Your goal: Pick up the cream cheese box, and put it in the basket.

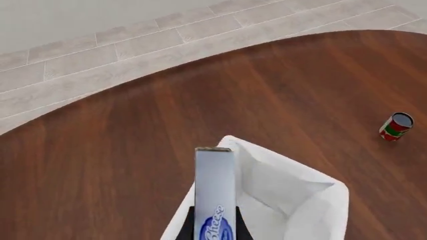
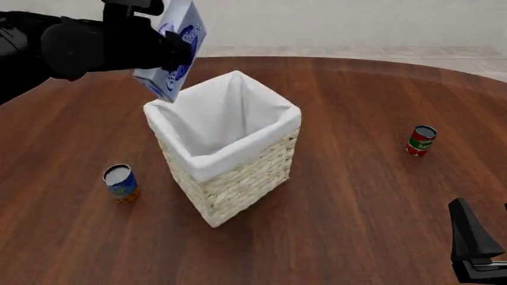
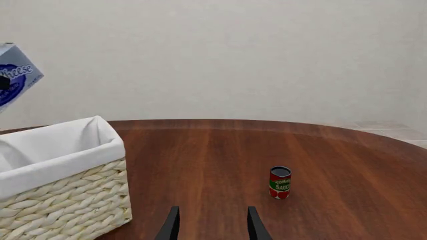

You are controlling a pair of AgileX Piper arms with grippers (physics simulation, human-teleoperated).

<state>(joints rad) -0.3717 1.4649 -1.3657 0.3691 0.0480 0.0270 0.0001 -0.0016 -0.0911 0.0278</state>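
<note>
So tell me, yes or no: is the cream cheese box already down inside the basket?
No. In the front view the cream cheese box is held in the left gripper above the rim of the basket.

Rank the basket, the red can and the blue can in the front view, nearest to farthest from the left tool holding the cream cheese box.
1. basket, just below the left tool.
2. blue can, near left.
3. red can, far right.
</note>
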